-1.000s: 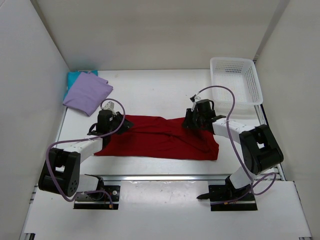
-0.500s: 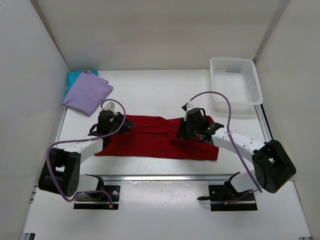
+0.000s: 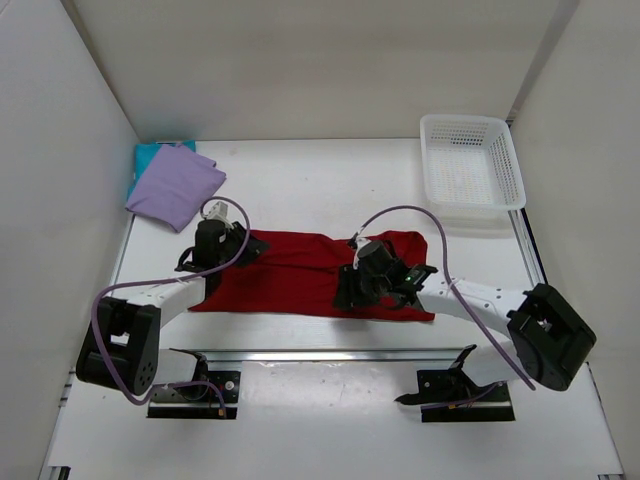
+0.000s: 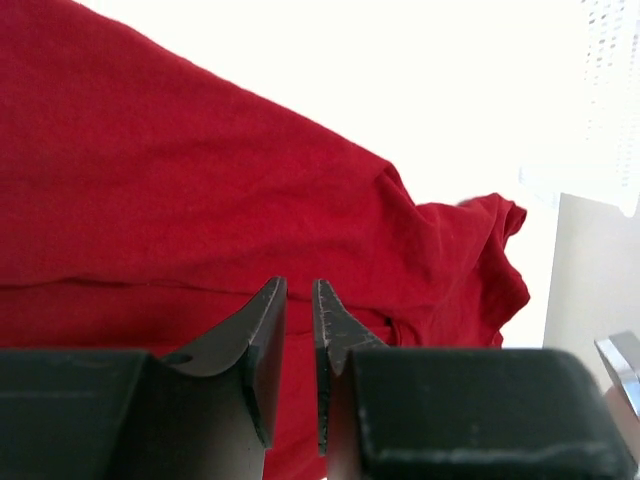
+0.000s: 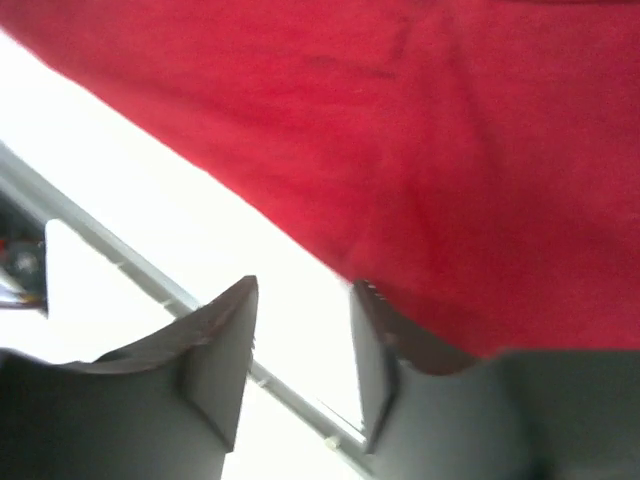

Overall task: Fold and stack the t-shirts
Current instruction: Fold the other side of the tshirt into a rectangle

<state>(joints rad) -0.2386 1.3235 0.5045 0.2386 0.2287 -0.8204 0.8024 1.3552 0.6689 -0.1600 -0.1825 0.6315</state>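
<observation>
- I see the red t-shirt point(image 3: 300, 275) lying spread in a long strip across the near half of the bench point(image 3: 300, 185), its long side along the near edge
- Its right end is bunched into soft folds; the rest lies fairly flat
- The left gripper point(image 4: 298, 290) hovers above the shirt's left part, its jaws drawn to a narrow slit with red cloth right behind them; I cannot tell whether any cloth is pinched there
- The right gripper point(image 5: 300, 300) hangs low over the shirt's near hem, right of the middle, jaws apart and nothing between them but bare bench
- In the right wrist view one finger point(image 5: 385, 340) is just at the red hem
- The lavender t-shirt point(image 3: 175, 185) lies folded in the far left corner, on top of the teal t-shirt point(image 3: 150, 153), which shows only at its far edge
- A white basket point(image 3: 432, 165) stands in the far right corner, a small gap from the red shirt's right end
</observation>
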